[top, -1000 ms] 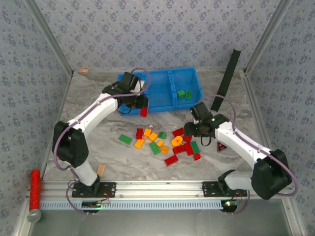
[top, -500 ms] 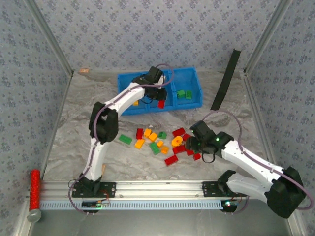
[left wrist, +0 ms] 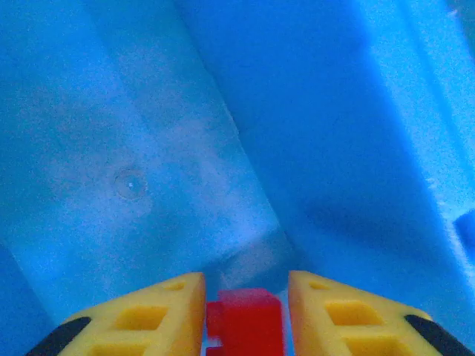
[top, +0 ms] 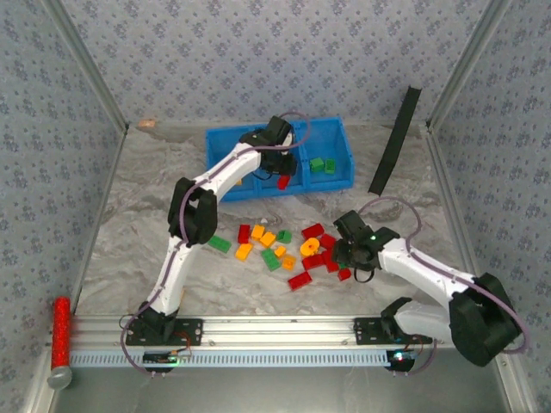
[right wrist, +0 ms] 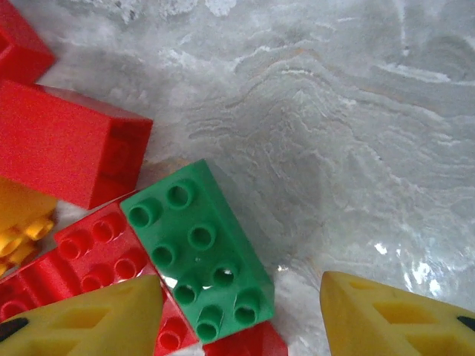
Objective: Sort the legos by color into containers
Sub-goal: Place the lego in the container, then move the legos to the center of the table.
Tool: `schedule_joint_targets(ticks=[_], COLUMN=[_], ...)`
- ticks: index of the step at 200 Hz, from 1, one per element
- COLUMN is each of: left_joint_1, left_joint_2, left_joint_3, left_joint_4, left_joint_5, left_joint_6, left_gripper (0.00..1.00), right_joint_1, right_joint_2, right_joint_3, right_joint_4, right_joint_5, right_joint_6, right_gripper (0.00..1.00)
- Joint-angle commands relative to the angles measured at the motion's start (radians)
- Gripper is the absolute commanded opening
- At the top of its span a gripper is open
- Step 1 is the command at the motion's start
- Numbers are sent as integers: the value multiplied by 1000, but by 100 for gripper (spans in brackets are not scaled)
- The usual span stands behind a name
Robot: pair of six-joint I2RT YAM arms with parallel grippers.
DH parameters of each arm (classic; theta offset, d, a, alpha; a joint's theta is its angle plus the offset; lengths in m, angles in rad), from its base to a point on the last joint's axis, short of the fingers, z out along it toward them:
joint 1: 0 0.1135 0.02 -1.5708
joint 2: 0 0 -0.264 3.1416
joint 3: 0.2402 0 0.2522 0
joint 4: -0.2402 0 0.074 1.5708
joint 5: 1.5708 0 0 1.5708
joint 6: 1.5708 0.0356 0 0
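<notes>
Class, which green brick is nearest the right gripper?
The eight-stud green brick between the right gripper's open fingers, beside red bricks; the other green bricks lie farther away.

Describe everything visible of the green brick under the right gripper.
The green brick is a glossy plastic two-by-four piece, all eight studs facing up, lying flat and diagonal on the marbled table. One long side butts against a studded red brick; another red brick sits at its near end. It lies between the open fingers of the right gripper, closer to one finger, with bare table along its other long side. It is not gripped.
</notes>
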Motion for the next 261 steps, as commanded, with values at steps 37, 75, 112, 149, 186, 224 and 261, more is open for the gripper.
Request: schedule_joint_targets(ticks=[37, 75, 112, 149, 186, 224, 261], left_joint_1=[-3, -7, -15, -17, -17, -17, -18], left_joint_2=[30, -44, -197, -367, -543, -694, -777], left_joint_3=[68, 64, -32, -208, -432, -659, -862], left_joint_4=[-62, -99, -109, -84, -60, -83, -63], left_joint_5=[-9, 2, 2, -13, -1, -32, -52], left_joint_6=[12, 53, 91, 109, 110, 65, 4], left_gripper=[54, 57, 59, 61, 62, 63, 64], right_joint_1=[-4, -8, -6, -3, 7, 14, 21], right_joint_2=[110, 189, 281, 372, 452, 447, 439], right_joint_3=[4, 15, 39, 94, 165, 169, 179], right_joint_4=[94, 99, 121, 140, 82, 84, 79], right_joint_5=[5, 0, 1, -1, 37, 30, 20], right_joint_6=[-33, -28, -38, -62, -97, -126, -137], right_gripper=[59, 58, 58, 57, 59, 64, 70])
